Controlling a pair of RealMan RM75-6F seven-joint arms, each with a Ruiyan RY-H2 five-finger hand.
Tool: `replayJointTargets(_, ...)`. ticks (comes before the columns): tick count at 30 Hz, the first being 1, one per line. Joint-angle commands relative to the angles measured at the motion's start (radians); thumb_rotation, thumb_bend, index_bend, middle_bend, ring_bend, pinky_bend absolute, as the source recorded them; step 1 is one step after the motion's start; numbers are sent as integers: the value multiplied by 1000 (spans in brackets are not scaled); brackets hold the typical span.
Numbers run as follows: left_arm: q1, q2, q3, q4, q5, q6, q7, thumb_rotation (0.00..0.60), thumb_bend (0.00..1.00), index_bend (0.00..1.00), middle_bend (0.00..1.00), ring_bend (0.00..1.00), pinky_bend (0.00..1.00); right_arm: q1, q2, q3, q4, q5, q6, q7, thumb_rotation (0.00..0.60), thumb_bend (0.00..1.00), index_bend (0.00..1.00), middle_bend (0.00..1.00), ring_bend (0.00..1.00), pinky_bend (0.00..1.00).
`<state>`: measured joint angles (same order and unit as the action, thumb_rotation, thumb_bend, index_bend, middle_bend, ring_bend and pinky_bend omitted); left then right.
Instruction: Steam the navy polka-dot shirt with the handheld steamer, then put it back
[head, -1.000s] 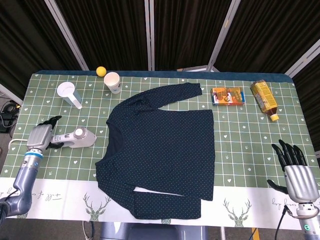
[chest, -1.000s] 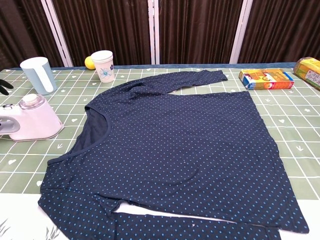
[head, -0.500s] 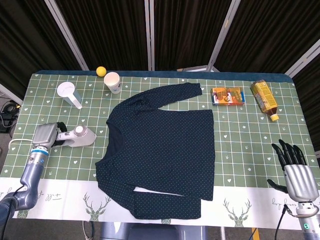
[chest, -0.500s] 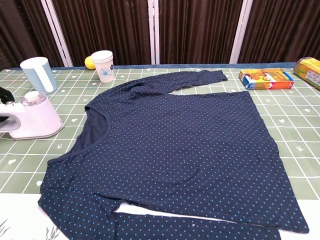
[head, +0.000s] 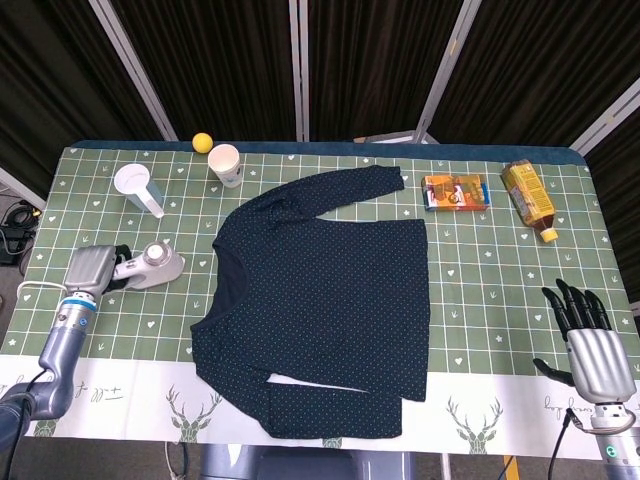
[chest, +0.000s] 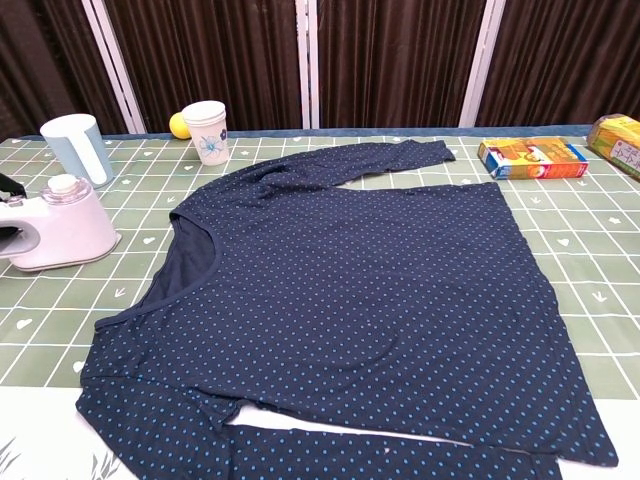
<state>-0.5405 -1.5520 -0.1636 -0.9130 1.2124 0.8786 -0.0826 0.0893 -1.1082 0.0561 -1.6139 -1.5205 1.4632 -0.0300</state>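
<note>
The navy polka-dot shirt (head: 325, 300) lies spread flat across the middle of the table, also filling the chest view (chest: 350, 300). Left of it stands the white handheld steamer (head: 152, 265), whose body appears at the left edge of the chest view (chest: 62, 228). My left hand (head: 92, 270) is wrapped around its handle; only dark fingertips (chest: 10, 186) show in the chest view. My right hand (head: 592, 345) hovers at the table's near right edge, fingers spread and holding nothing.
A white measuring cup (head: 135, 186), a paper cup (head: 225, 164) and a yellow ball (head: 202, 142) stand at the back left. An orange box (head: 456, 191) and a yellow-labelled bottle (head: 528, 197) lie at the back right. Bare green cloth (head: 500, 270) lies right of the shirt.
My left hand closed around the steamer handle, and the steamer has shifted left and slightly back, away from the shirt. The right hand has not moved.
</note>
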Motion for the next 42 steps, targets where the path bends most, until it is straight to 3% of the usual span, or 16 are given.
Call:
replayJointTargets(1,0,31,9,-37,59,28,-88,600,653,1000,822,733,951,0,-1,0,0,1,0,0,600,0,0,0,0,0)
replayJointTargets(12,-20,158,41,-226,282,196,-314,600,683,1000,831,741,964,2,-2,4,0,12,-6,-2,600,0,0,0,0,0)
replayJointTargets(18,-70,203,54,-367,339,172,-399,600,748,1000,845,753,979,4,0,9,6,28,-13,6,600,0,0,0,0,0)
replayJointTargets(30,-190,121,58,-410,343,37,-332,600,772,1000,849,761,997,7,4,24,19,62,-26,28,600,0,0,0,0,0)
replayJointTargets(42,-279,-14,28,-315,328,12,-180,600,775,1000,849,763,997,7,12,37,32,90,-35,61,600,0,0,0,0,0)
